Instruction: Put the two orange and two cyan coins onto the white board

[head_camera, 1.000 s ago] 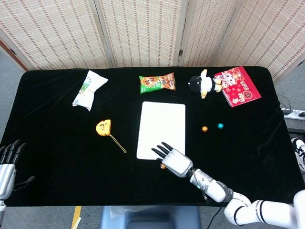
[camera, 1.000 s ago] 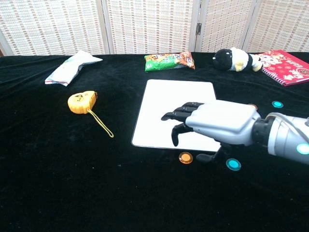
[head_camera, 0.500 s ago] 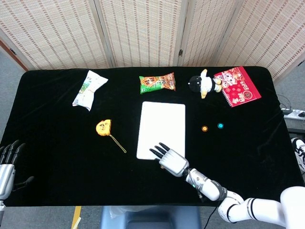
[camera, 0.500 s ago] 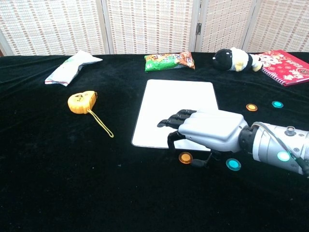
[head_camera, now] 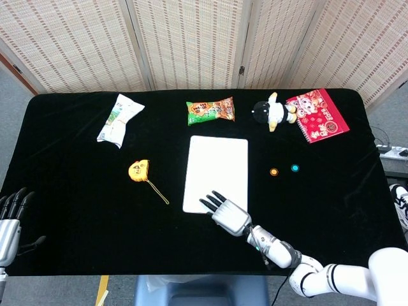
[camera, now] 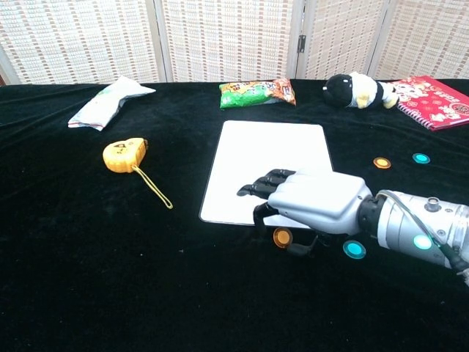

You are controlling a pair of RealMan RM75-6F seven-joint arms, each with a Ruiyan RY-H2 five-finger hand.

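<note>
The white board lies mid-table. One orange coin sits on the black cloth just off the board's front edge, and a cyan coin lies to its right. My right hand hovers low over that orange coin, its fingers spread over the board's front edge and its thumb beside the coin. It grips nothing. A second orange coin and cyan coin lie right of the board. My left hand rests open at the front left corner.
A yellow tape measure with a trailing cord lies left of the board. Along the back are a white packet, a green-orange snack bag, a plush toy and a red notebook.
My right hand has sunk lower and drawn slightly left, closing in over the near orange coin. The coins and the left hand have not moved.
</note>
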